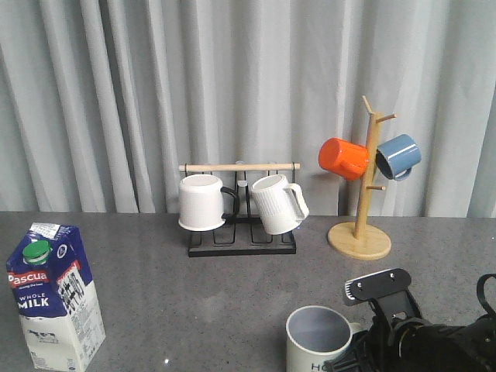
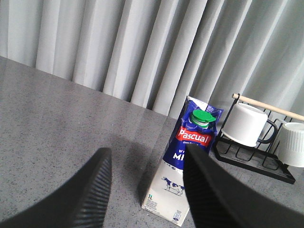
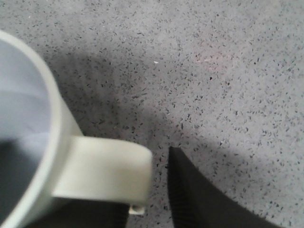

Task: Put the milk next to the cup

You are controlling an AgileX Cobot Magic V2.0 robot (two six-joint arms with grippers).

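The task is barely begun: the milk (image 1: 54, 294) stands upright at the table's 8 o'clock, well apart from the cup (image 1: 319, 338) at 5 o'clock. The left claw (image 2: 145, 183) is half open and empty, with the milk just ahead between its fingers. The right claw (image 3: 147, 199) sits at the cup's handle; its grip probably straddles the handle, but I cannot tell

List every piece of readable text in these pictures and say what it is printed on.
"Pascual": red band on the milk.
"MILK": white lettering on the carton's blue face.
"1L": carton's bottom corner, left wrist view.
"HO": cut-off dark letters on the cup.
Carton's side panel print: too small to read.
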